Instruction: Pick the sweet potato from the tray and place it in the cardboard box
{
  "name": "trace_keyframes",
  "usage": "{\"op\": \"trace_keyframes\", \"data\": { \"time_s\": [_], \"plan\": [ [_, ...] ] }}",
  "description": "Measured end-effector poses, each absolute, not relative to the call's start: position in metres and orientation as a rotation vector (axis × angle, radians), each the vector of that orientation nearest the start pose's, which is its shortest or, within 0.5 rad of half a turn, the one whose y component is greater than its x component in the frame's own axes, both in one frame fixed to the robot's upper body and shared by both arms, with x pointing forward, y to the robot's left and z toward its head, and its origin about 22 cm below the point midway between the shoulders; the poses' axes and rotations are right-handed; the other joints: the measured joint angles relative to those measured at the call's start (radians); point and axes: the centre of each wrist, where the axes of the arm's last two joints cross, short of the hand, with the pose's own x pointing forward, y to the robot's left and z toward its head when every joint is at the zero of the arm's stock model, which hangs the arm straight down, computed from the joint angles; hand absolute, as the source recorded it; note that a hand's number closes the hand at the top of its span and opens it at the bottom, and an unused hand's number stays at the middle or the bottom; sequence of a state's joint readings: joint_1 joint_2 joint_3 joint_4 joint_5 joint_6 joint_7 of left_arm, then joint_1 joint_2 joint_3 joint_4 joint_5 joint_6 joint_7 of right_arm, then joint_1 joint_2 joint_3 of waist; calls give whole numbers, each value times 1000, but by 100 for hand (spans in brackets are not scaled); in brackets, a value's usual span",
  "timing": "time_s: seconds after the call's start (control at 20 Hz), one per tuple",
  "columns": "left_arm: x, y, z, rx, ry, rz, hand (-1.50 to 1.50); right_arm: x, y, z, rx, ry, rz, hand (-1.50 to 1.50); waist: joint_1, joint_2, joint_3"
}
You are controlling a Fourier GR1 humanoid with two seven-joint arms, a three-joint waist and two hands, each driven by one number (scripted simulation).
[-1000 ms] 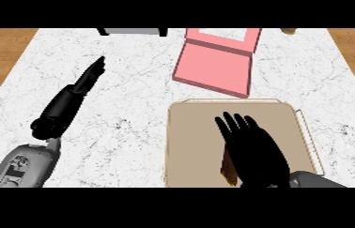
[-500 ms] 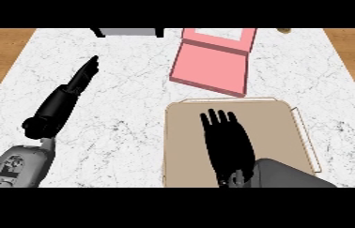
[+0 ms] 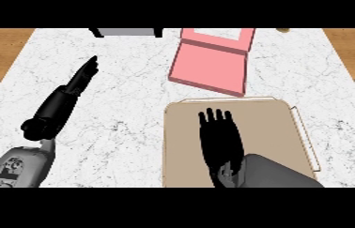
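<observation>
A white marble counter (image 3: 132, 124) filled the view. Nearest, at 5 o'clock, the right hand (image 3: 220, 140) lay flat over the tan tray (image 3: 277, 128), fingers straight and slightly spread, likely poised to grasp. The sweet potato was not visible, perhaps hidden beneath the hand. At 9 o'clock the left hand (image 3: 80, 77) rested, fingers straight. Farthest, at 12 o'clock, the pink cardboard box (image 3: 208, 70) lay open to receive it.

The right hand (image 3: 220, 140) is lying flat in the lower middle of the frame, fingers straight and pointing up. The left hand (image 3: 78, 81) is stretching toward the upper right, fingers straight and together.
</observation>
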State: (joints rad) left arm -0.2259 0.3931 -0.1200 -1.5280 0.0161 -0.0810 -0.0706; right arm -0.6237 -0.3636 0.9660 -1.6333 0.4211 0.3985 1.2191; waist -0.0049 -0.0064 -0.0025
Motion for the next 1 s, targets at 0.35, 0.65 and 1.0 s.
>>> {"op": "trace_keyframes", "data": {
  "time_s": [0.35, 0.65, 1.0],
  "plan": [
    [290, 271, 65, 106, -1739, -527, 0, 241, -71, 68, -913, -715, 1566, -150, -1, 2, 1],
    [288, 268, 66, 100, -1743, -527, 0, 238, -70, 59, -892, -697, 1559, -150, 0, 3, 1],
    [291, 275, 63, 108, -1744, -522, 0, 238, -76, 44, -932, -648, 1544, -150, -1, 2, 1]
  ]
}}
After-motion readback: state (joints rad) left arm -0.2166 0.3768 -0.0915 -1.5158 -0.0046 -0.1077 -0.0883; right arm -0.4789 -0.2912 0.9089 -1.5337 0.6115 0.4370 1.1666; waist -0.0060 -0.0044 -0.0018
